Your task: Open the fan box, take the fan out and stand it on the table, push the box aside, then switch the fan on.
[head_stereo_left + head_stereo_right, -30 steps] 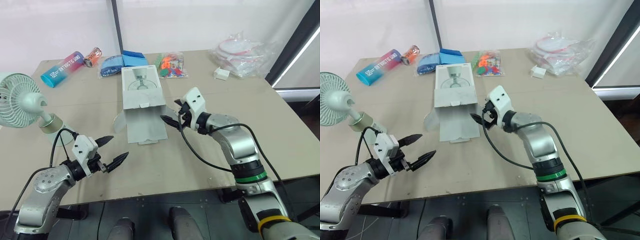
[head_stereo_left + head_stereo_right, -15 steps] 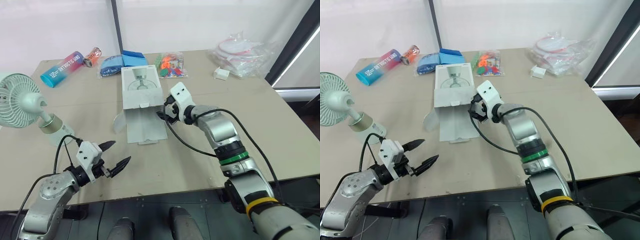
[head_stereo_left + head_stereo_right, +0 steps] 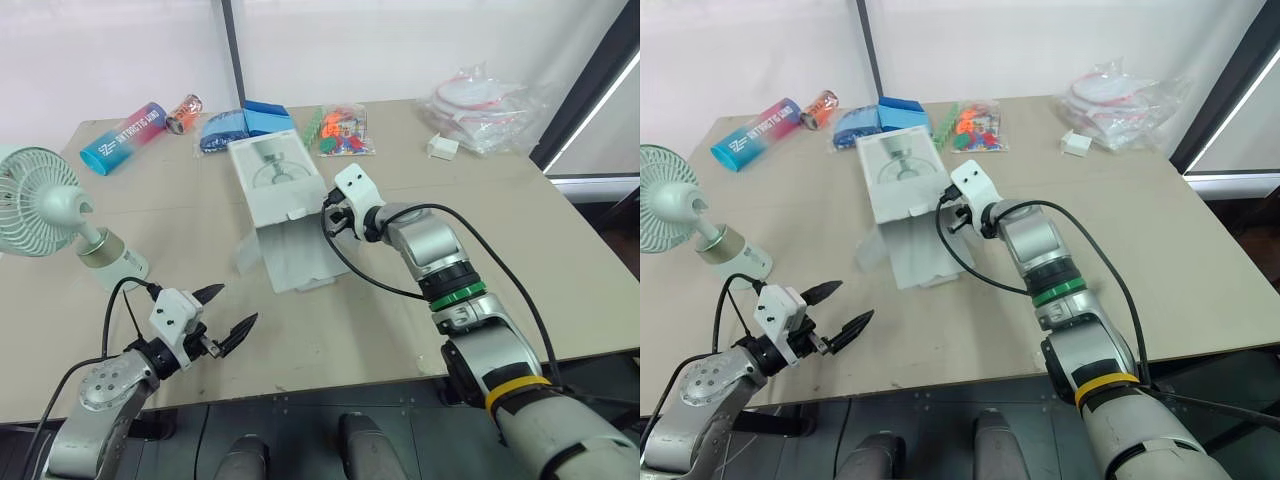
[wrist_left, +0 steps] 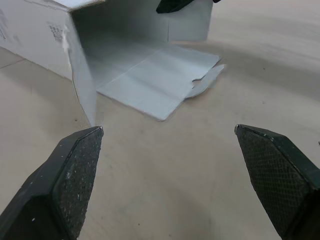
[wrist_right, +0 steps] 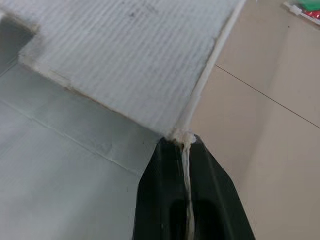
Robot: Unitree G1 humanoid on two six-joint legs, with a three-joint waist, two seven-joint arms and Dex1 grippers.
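The white fan [image 3: 40, 205] stands upright on its base at the table's left edge, out of the box. The grey fan box [image 3: 280, 190] lies mid-table, open toward me, its front flap [image 3: 300, 262] flat on the table. My right gripper [image 3: 328, 212] is at the box's right front corner, shut on the thin front edge of the box's right wall [image 5: 202, 95]; the right wrist view has that edge running in between the black fingertips [image 5: 165, 165]. My left gripper [image 3: 237, 304] hovers open and empty near the table's front edge, pointing at the box mouth [image 4: 145, 70].
Along the table's far edge lie a blue-pink can [image 3: 125, 137], a small orange can [image 3: 185, 110], blue packets [image 3: 245, 122] and a bag of coloured pieces [image 3: 343, 130]. A small white item [image 3: 442, 148] and a clear plastic bag [image 3: 480, 100] sit far right.
My right gripper has gone from open to shut at the box's right front corner. The box has turned, its far end swinging left. The left gripper has barely shifted.
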